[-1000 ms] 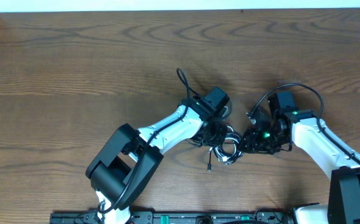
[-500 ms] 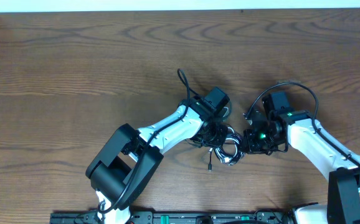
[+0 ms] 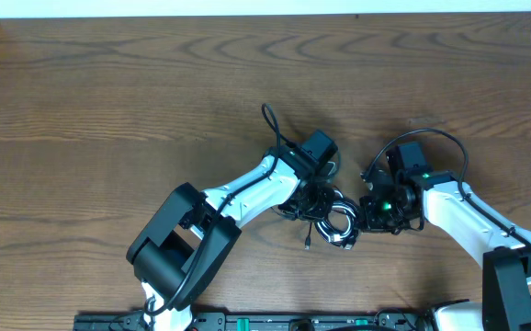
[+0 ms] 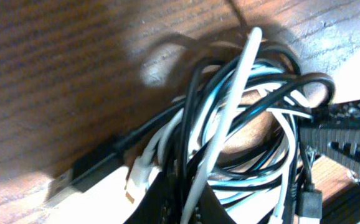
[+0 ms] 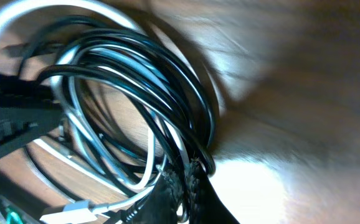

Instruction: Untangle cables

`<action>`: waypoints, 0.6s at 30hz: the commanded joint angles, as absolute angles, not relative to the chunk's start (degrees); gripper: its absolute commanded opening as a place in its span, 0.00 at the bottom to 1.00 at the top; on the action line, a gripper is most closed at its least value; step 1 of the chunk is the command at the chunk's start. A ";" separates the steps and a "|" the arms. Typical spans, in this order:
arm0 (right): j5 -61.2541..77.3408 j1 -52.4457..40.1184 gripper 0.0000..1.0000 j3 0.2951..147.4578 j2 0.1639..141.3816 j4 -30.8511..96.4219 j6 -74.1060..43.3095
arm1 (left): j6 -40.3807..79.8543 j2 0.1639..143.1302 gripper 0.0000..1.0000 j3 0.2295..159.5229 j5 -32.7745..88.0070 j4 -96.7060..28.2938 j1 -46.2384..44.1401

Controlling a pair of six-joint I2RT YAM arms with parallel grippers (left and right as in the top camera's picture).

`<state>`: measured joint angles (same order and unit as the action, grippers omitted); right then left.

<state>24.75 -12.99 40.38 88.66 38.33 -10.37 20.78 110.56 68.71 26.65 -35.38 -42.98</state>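
A tangled bundle of black and white cables [image 3: 332, 219] lies on the wooden table between the two arms. My left gripper [image 3: 313, 199] is at the bundle's left side; in the left wrist view its jaws [image 4: 186, 208] are shut on black and white strands [image 4: 230, 124]. My right gripper [image 3: 361, 211] is at the bundle's right side; in the right wrist view its jaws [image 5: 183, 186] are shut on black and white strands of the coil [image 5: 136, 81]. A black plug end [image 3: 309, 246] trails out toward the front.
The wooden table [image 3: 109, 110] spreads wide to the left and back. The robot base rail [image 3: 265, 322] runs along the front edge. Each arm's own black camera cable loops above its wrist [image 3: 270, 119], [image 3: 431, 138].
My right gripper has moved down a little and closed. The coil has shifted slightly and looks more bunched. The left arm has barely moved.
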 commanded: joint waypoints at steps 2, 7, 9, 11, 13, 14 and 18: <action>9.19 -13.23 0.01 38.94 88.90 41.17 -18.50 | 20.25 111.24 0.08 68.47 26.35 -36.56 -43.09; -3.36 -13.21 0.01 37.85 88.90 42.48 -27.75 | 20.23 111.24 0.08 68.47 26.28 -37.85 -43.09; -5.82 -13.21 0.01 37.47 88.90 42.44 -29.50 | 20.25 111.24 0.08 68.47 25.50 -38.46 -43.09; -6.70 -13.17 0.01 37.36 88.90 42.44 -29.56 | 20.27 111.24 0.07 68.47 23.83 -39.24 -43.09; -6.94 -13.17 0.01 37.36 88.90 42.48 -29.56 | 20.25 111.24 0.07 68.47 22.22 -40.16 -43.09; -6.90 -13.17 0.01 37.36 88.90 42.30 -29.58 | 20.23 111.22 0.07 68.47 21.56 -40.45 -43.03; -2.85 -13.21 0.01 37.36 88.90 40.38 -27.14 | 20.18 109.84 0.08 68.53 21.61 -40.47 -42.11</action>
<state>10.98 -14.22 39.83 87.15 41.10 -27.16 20.78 110.56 68.73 27.70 -38.11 -43.90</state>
